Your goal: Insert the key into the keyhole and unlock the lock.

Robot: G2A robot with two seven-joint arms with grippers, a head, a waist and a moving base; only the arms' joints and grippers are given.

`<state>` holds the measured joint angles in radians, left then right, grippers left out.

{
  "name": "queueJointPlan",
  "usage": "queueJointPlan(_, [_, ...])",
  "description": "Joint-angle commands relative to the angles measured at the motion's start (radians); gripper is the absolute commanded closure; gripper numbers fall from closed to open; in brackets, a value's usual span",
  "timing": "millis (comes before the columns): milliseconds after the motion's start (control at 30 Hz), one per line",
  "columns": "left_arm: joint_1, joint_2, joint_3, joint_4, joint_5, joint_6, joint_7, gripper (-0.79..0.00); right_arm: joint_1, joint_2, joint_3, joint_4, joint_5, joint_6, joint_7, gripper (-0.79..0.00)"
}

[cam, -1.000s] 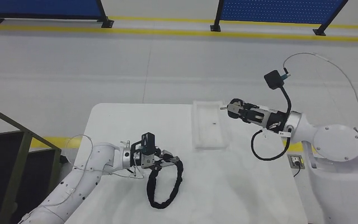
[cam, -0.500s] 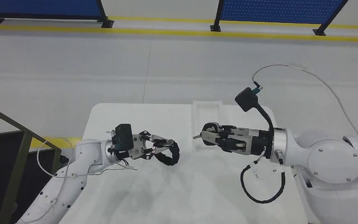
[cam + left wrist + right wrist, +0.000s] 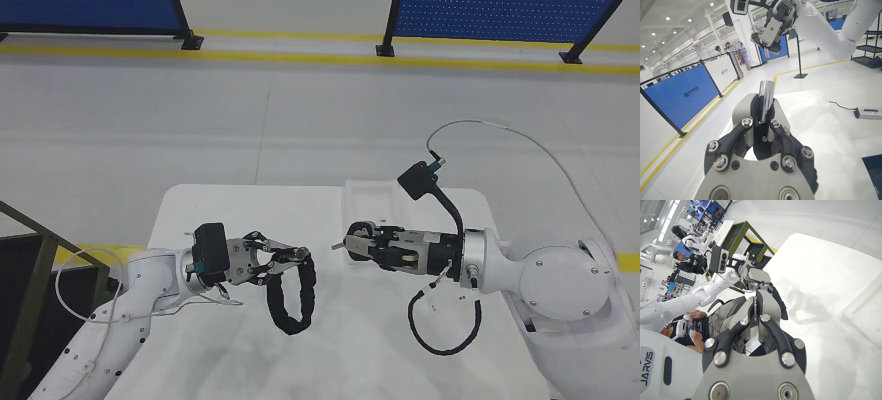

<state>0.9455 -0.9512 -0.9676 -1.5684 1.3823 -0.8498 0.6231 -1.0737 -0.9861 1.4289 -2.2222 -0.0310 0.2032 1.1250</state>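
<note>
clamped tight in the left gripper [image 3: 298, 258]: a shiny chrome lock cylinder [image 3: 766, 102], black sleeved cable loop [image 3: 290, 305] dangling. pinched in the right gripper [image 3: 349, 243]: a flat silver key [image 3: 767, 52].

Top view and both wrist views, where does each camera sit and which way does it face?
Top: above the arms, looking down at the table; both arms show.
Left wrist: behind the left gripper, looking along the lock toward the key.
Right wrist: behind the right gripper, facing the lock's keyhole.
Shared: each wrist view shows the other arm's gripper.
</note>
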Motion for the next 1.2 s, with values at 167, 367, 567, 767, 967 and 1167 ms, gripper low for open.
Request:
queueJointPlan(167, [0.000, 0.000, 0.000, 0.000, 0.000, 0.000, 0.000, 0.000, 0.000, 0.000, 0.000, 0.000, 0.000, 0.000, 0.000, 0.000])
queueJointPlan(367, [0.009, -0.014, 0.028, 0.003, -0.009, 0.058, -0.031, 0.000, -0.018, 0.005, -0.013, -0.008, -0.035, 0.017, 0.009, 0.000])
queueJointPlan(567, [-0.037, -0.049, 0.091, 0.072, 0.045, 0.160, 0.090, 0.000, 0.036, 0.012, -0.062, -0.073, -0.140, 0.088, 0.054, 0.000])
queueJointPlan(767, [-0.096, -0.087, 0.161, 0.179, 0.126, 0.257, 0.250, 0.000, 0.102, 0.014, -0.117, -0.125, -0.223, 0.178, 0.065, 0.000])
queueJointPlan(967, [-0.140, -0.125, 0.223, 0.277, 0.177, 0.317, 0.397, 0.000, 0.151, 0.012, -0.186, -0.125, -0.276, 0.236, 0.064, 0.000])
queueJointPlan(1167, [-0.166, -0.152, 0.257, 0.343, 0.197, 0.345, 0.463, 0.000, 0.174, 0.009, -0.239, -0.111, -0.309, 0.266, 0.048, 0.000])
